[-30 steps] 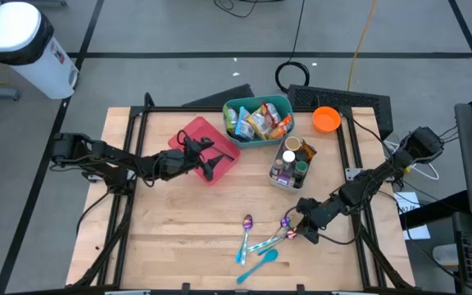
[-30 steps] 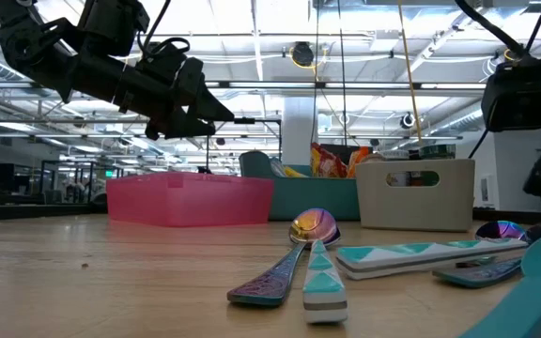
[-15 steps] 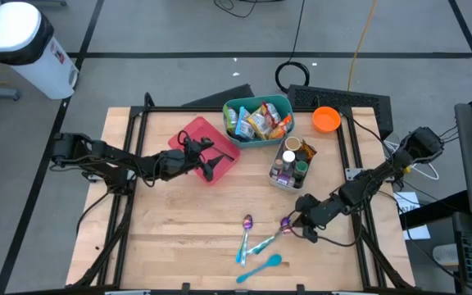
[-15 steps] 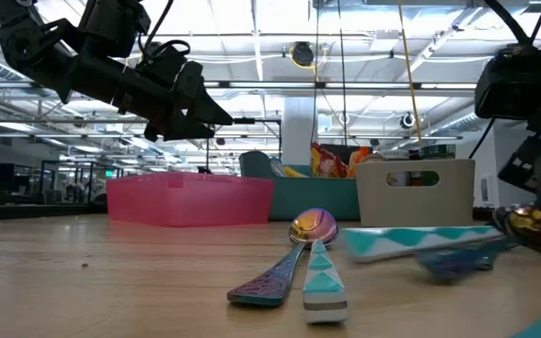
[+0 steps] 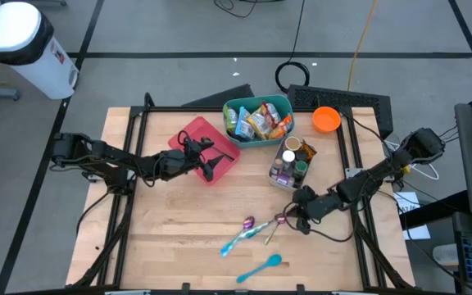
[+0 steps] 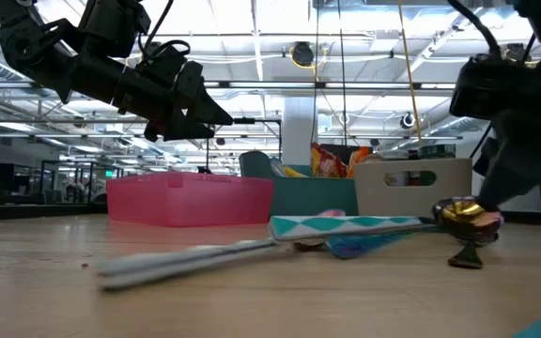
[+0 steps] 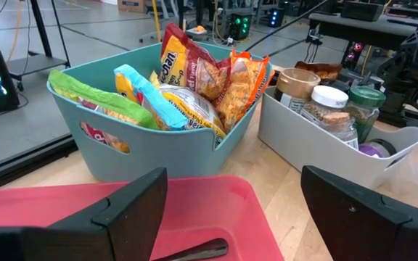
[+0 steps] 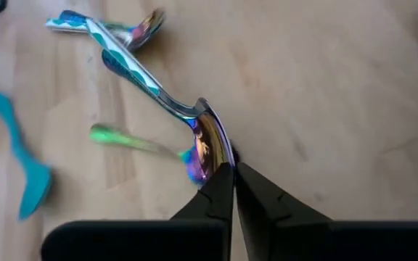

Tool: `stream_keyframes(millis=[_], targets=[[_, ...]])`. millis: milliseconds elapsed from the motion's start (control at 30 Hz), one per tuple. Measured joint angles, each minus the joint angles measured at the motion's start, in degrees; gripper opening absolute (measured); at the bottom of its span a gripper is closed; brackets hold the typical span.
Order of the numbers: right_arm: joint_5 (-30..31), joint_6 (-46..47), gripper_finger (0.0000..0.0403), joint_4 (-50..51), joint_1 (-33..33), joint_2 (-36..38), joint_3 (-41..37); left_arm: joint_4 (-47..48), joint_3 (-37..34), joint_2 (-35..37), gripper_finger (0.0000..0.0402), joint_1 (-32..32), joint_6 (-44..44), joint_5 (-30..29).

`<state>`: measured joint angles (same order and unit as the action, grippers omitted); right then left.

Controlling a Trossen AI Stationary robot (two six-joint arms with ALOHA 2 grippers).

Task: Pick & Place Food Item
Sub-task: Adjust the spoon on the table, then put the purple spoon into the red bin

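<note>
Snack packets (image 5: 259,120), the food for this task, sit packed in a teal bin (image 5: 234,110) at the far side of the wooden table (image 5: 179,238), untouched. Just beside the bin lies a pink tray (image 5: 193,131), and over the tray hovers the left gripper (image 5: 209,168), fingers spread wide and holding nothing. A grey caddy (image 5: 279,179) of jars stands just beside the bin's other side. Nearer the front edge, the right gripper (image 5: 289,221) is low at the table, its fingers pinched fully together at the bowl of an iridescent spoon (image 8: 205,141); whether they grip it is unclear. That spoon touches a patterned teal spoon (image 5: 234,242), with a plain teal spoon (image 5: 260,266) well apart. Risk: the closed right fingers may drag or scatter the tangled spoons, and neither arm is on the food.
</note>
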<state>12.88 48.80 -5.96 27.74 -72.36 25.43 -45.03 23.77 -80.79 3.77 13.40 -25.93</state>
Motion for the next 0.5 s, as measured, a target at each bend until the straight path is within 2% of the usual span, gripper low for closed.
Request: stream_keyframes(millis=[200,500], targets=[[1.05,-1.75,0.0023,-0.02,-1.47,0.0,0.0,0.01,0.0,0.0,0.0324,0.0,0.29,0.02],[2.38,-3.37,0.0116,-0.07,-1.48,0.0,0.0,0.03,0.0,0.01,0.0324,0.0,0.4,0.09]])
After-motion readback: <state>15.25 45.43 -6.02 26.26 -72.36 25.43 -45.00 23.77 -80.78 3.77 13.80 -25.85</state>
